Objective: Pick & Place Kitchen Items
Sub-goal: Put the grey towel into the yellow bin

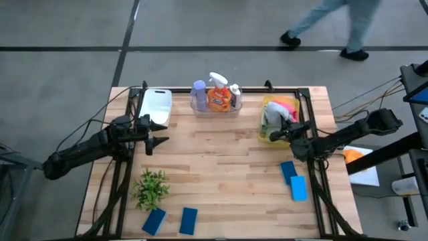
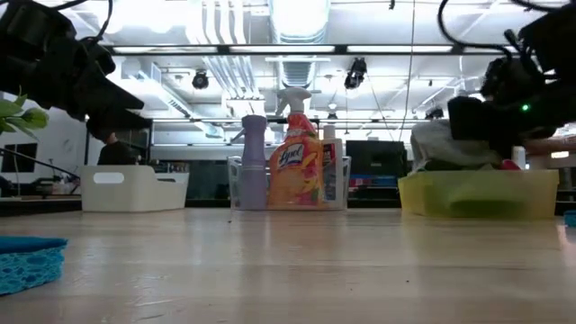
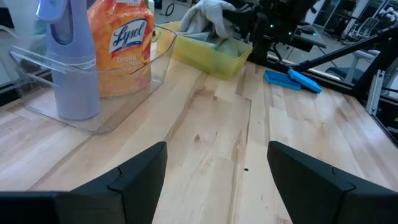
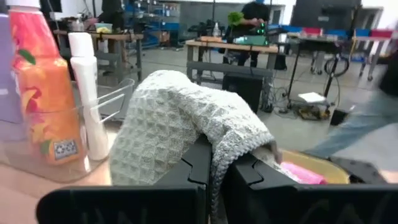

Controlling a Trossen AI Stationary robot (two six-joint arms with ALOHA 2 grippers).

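We see the right gripper (image 1: 275,136) at the right of centre in the overhead frame, its fingers (image 4: 239,174) pinched tight on the grey cloth (image 4: 180,127), which drapes over them at the yellow tray (image 1: 265,126). A pink cloth (image 1: 286,104) lies in that tray. The left gripper (image 1: 160,132) hovers at centre left over the tabletop (image 1: 221,167) beside the white tray (image 1: 155,105), fingers (image 3: 134,174) spread wide and holding nothing. At top centre the clear tray (image 1: 215,111) holds the purple bottle (image 1: 198,92), the orange spray bottle (image 1: 218,95) and the small white bottle (image 1: 235,94). Two blue sponges (image 1: 293,179) lie at lower right, two more (image 1: 171,219) at lower left near a green plant sprig (image 1: 151,187).
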